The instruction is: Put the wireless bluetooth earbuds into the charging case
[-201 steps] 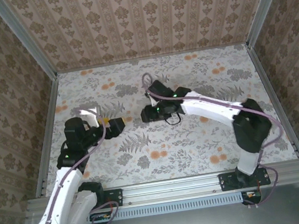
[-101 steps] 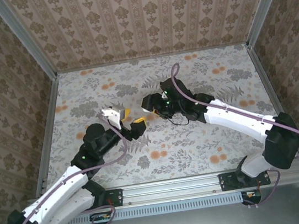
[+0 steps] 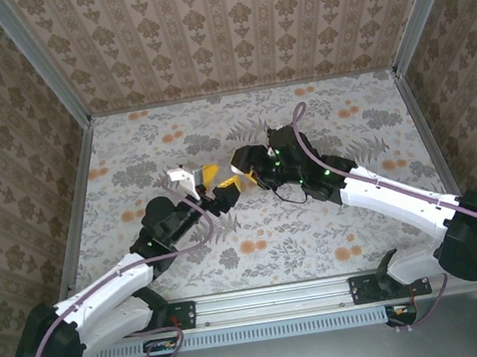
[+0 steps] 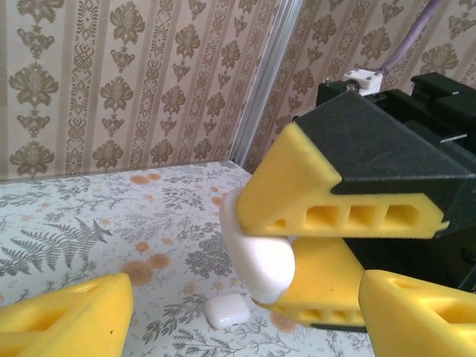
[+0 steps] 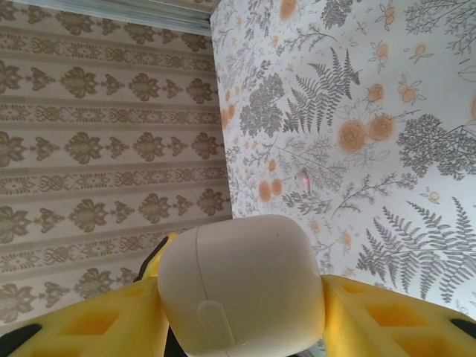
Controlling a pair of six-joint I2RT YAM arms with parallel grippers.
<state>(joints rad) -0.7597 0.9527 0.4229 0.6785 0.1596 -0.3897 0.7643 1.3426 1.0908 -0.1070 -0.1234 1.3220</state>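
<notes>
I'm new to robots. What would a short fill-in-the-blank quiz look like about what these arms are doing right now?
The right gripper grips the charging case between ______ fingers. The left gripper has its jaws ______. A smaller white piece lies loose on the ______.
Missing words: yellow; open; table.

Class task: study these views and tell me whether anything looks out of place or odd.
The charging case hangs in mid-air, pinched by the right gripper, and its lid looks closed. A smaller white piece lies on the table, apart from it. Nothing looks spilled or damaged.
</notes>
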